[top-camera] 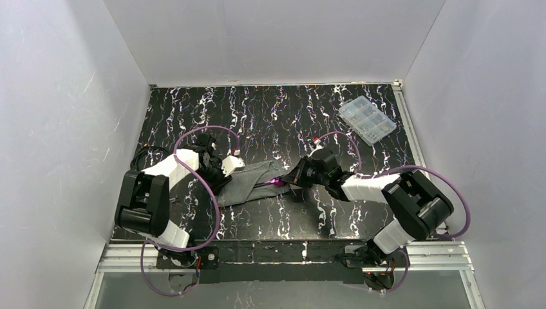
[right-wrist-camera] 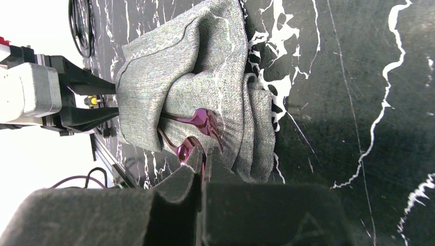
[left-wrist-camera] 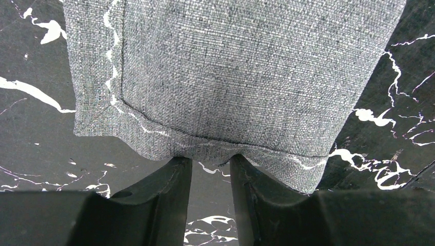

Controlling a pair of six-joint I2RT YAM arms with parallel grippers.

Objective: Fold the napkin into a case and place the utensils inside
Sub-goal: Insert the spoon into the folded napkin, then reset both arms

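Note:
The dark grey napkin [top-camera: 248, 182] lies folded into a narrow case in the middle of the table. In the right wrist view the case [right-wrist-camera: 169, 77] gapes at its near end. The purple fork [right-wrist-camera: 206, 121] lies in that opening, tines out. My right gripper [right-wrist-camera: 202, 154] is shut on the bowl of the purple spoon [right-wrist-camera: 184, 149], whose handle runs into the case. My left gripper [left-wrist-camera: 210, 160] is partly closed, its fingertips [left-wrist-camera: 177, 166] touching the stitched hem of the cloth [left-wrist-camera: 231, 77] at the case's far end. In the top view the two grippers, left [top-camera: 223, 168] and right [top-camera: 294, 181], sit at opposite ends.
A clear plastic compartment box [top-camera: 367, 120] stands at the back right of the black marbled table [top-camera: 270, 116]. White walls close in the sides and back. Purple cables loop over both arms.

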